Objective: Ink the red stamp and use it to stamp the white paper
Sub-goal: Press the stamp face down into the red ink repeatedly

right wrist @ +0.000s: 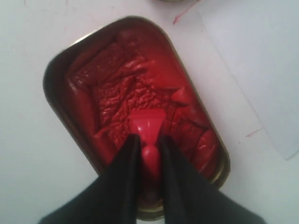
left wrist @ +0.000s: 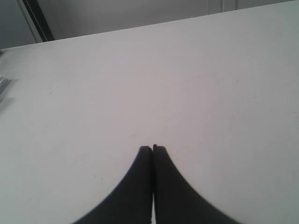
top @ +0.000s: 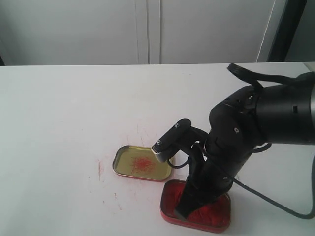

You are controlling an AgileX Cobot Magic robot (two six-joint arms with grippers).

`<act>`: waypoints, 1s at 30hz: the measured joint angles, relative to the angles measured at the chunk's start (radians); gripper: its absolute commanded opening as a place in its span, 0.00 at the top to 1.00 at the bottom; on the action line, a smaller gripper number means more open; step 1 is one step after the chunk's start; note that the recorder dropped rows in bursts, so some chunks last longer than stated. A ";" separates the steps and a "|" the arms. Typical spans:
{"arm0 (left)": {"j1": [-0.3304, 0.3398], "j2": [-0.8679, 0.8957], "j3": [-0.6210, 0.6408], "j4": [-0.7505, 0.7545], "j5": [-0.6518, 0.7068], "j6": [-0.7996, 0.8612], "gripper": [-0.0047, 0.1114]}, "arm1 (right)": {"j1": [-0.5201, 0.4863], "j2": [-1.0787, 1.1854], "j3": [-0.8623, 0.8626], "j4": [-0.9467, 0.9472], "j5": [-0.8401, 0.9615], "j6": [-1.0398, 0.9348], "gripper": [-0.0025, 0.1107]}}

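Observation:
The small red stamp sits base-down on the wrinkled red ink paste inside the red tin, and my right gripper is shut on its narrow handle. From the exterior view the right gripper reaches down into the tin near the table's front edge; the stamp is hidden there by the fingers. The white paper lies flat beside the tin. My left gripper is shut with nothing in it, over bare white table, and does not show in the exterior view.
The tin's gold lid, smeared with red inside, lies open-side up just left of and behind the tin. Red smudges mark the white table. A cable trails from the right arm at the right.

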 measured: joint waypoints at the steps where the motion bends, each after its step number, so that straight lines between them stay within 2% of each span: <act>1: 0.000 0.000 0.000 0.000 0.000 0.000 0.96 | 0.000 0.000 0.004 0.000 -0.008 0.002 0.98; 20: 0.000 0.000 0.000 0.000 0.000 0.000 0.96 | -0.006 0.019 0.130 -0.010 -0.220 0.024 0.98; 30: 0.000 0.000 0.000 0.000 0.000 0.000 0.96 | -0.006 0.016 0.143 -0.008 -0.247 0.030 0.98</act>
